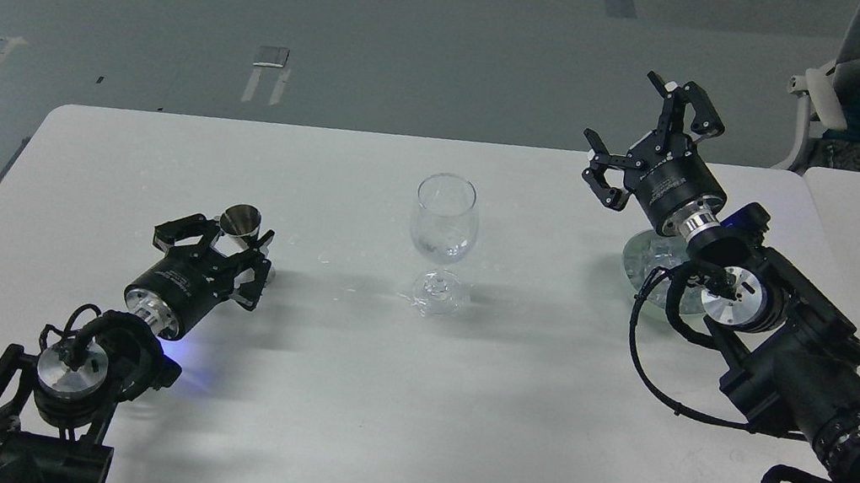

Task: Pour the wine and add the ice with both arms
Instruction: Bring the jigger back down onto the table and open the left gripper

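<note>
A wine glass (442, 236) is flanked by two grippers on the white counter (338, 398).

The left gripper (221, 244) is seen closed around a small metal cup (240, 220), held low on the counter left of the upright glass. The right gripper (643, 137) is raised with its fingers spread apart and empty, above a clear dish (649, 261) where ice (662, 255) is faintly visible. Any wine cannot be made out.

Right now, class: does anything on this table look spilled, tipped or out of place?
Nothing obvious. The wine glass stands upright mid-table, the small metal cup sits upright between the left hand fingers, and the right hand hangs open above the glass dish.
</note>
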Controlling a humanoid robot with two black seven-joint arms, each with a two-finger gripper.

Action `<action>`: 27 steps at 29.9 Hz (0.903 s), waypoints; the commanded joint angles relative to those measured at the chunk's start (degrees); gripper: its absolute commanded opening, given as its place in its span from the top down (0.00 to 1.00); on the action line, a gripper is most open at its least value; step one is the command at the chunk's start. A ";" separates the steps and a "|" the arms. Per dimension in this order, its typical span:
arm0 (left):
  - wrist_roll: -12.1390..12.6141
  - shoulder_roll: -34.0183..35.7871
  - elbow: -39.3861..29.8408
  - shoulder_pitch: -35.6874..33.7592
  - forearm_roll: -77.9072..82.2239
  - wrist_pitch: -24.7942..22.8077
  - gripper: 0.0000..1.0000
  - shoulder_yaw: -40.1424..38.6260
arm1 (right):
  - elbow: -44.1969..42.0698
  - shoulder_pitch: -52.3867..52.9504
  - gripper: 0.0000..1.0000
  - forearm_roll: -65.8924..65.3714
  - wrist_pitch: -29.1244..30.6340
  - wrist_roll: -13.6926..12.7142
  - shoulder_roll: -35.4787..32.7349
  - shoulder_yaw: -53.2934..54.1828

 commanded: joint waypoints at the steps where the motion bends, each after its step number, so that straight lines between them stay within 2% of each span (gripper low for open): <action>1: -0.01 0.07 0.00 0.02 0.18 0.01 0.52 0.02 | 0.04 -0.01 0.00 -0.02 0.08 -0.05 -0.08 0.00; 4: -0.01 0.16 0.00 0.11 0.18 0.01 0.43 0.02 | -0.05 -0.01 0.00 -0.02 0.08 -0.05 -0.08 0.00; 6: 0.16 0.34 -0.09 0.38 0.27 0.01 0.31 0.11 | 0.04 -0.01 0.00 -0.02 0.08 -0.05 -0.08 0.00; 8: 0.69 0.60 -0.26 0.90 0.18 -0.43 0.03 0.02 | 0.04 -0.01 0.00 0.07 -0.01 -0.05 -0.17 0.00; 12: 1.39 1.66 -0.35 1.43 0.01 -2.45 0.02 0.11 | 0.04 -0.01 0.00 -0.02 0.08 -0.13 -0.17 0.00; 16: 3.67 2.09 -0.88 3.71 0.01 -5.52 0.02 0.02 | 0.04 -0.01 0.00 -0.02 0.08 -0.13 -0.17 0.00; 24: 4.21 4.38 -1.93 9.16 -0.61 -9.39 0.02 -0.77 | 0.12 -0.09 0.00 -0.02 0.00 -0.13 -0.26 0.00; 27: 4.30 6.66 -2.99 12.76 -1.13 -12.72 0.02 -3.22 | 0.65 -0.09 0.00 -0.02 0.08 -0.22 -1.22 0.00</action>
